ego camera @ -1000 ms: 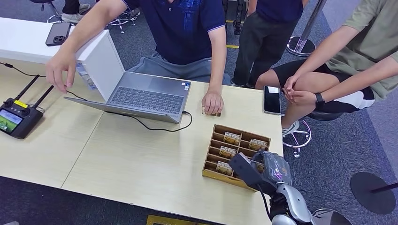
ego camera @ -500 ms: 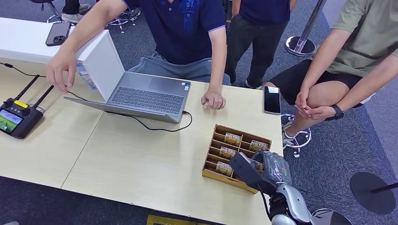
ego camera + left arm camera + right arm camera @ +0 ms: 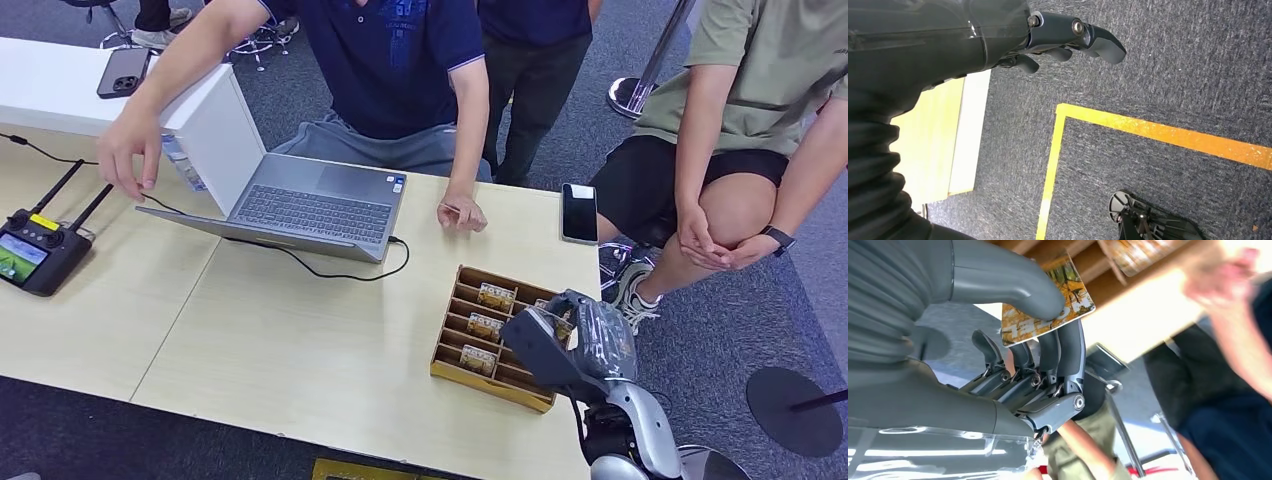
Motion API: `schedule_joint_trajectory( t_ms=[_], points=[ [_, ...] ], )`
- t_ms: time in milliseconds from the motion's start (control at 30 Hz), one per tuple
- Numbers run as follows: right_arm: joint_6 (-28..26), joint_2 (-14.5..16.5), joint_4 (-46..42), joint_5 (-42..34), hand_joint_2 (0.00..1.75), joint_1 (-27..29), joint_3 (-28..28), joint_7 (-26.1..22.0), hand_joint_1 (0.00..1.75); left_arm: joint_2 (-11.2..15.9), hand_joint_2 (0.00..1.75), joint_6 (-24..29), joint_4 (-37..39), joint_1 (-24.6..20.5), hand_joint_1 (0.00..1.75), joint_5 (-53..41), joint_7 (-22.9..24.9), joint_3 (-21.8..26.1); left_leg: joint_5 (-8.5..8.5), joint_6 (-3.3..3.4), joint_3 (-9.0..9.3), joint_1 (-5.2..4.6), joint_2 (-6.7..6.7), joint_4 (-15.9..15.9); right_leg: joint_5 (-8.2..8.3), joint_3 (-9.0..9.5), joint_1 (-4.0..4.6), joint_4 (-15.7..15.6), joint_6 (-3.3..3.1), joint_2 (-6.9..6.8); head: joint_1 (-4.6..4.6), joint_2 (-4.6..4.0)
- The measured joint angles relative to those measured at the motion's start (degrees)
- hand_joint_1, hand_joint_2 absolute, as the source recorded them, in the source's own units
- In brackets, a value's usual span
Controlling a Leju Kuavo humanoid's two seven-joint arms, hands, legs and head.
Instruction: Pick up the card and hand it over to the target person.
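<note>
My right hand (image 3: 570,340) hovers over the right end of the wooden card box (image 3: 455,320) at the table's near right corner. In the right wrist view a yellow-orange card (image 3: 1048,305) is pinched between the thumb (image 3: 1013,282) and the dark fingers (image 3: 1068,355) of my right hand (image 3: 1045,335). More cards (image 3: 495,296) stand in the box's slots. A person in a dark blue shirt (image 3: 400,60) sits across the table, one hand (image 3: 462,213) on the tabletop. My left hand (image 3: 1068,37) hangs over the carpet, fingers curled and holding nothing.
An open laptop (image 3: 310,205) with a black cable sits mid-table, a remote controller (image 3: 35,255) at the far left, a phone (image 3: 579,212) near the right edge. A person in an olive shirt (image 3: 780,70) sits at right; another stands behind.
My right hand has risen slightly and shifted right over the box. The seated person's hand has curled on the tabletop. The person at right has swung their legs and leaned nearer.
</note>
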Motion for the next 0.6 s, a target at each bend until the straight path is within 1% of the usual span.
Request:
schedule_joint_trajectory(
  t_ms=[167,300,367,500,600],
  points=[
    [-2.63,2.10,4.86,-6.64,1.75,-3.59,1.60,-4.63,1.40,0.28,1.75,-0.55,0.04,-0.03,0.00,-0.70,-0.30,-0.63,0.01,-0.02,0.06,0.01,0.11,-0.05,0.04,0.02,0.01,-0.04,-0.01,0.11,0.00,0.00],
    [-4.54,5.67,11.37,-9.55,1.75,-5.92,1.32,-9.22,1.40,0.56,1.75,-1.11,0.05,-0.06,0.00,-1.45,-0.55,-1.34,0.04,-0.03,0.13,0.04,0.16,-0.12,0.09,0.08,0.04,-0.11,-0.05,0.16,0.00,0.00],
    [-4.89,6.71,13.59,-10.63,1.75,-6.80,1.33,-10.89,1.40,0.61,1.75,-1.27,0.06,-0.06,0.00,-1.66,-0.66,-1.53,0.05,-0.03,0.16,0.05,0.19,-0.15,0.11,0.10,0.05,-0.14,-0.05,0.20,0.00,0.00],
    [-5.12,7.84,16.28,-12.12,1.75,-7.96,1.51,-12.64,1.40,0.57,1.75,-1.37,0.08,-0.05,0.00,-1.79,-0.70,-1.64,0.04,-0.03,0.17,0.07,0.14,-0.15,0.09,0.15,0.06,-0.15,-0.02,0.15,0.00,0.00],
    [-5.08,8.06,16.64,-12.46,1.75,-8.06,1.72,-12.97,1.40,0.52,1.75,-1.39,0.11,-0.05,0.00,-1.80,-0.57,-1.66,0.04,-0.02,0.17,0.07,0.15,-0.16,0.10,0.16,0.06,-0.16,-0.03,0.15,0.00,0.00]
  ],
)
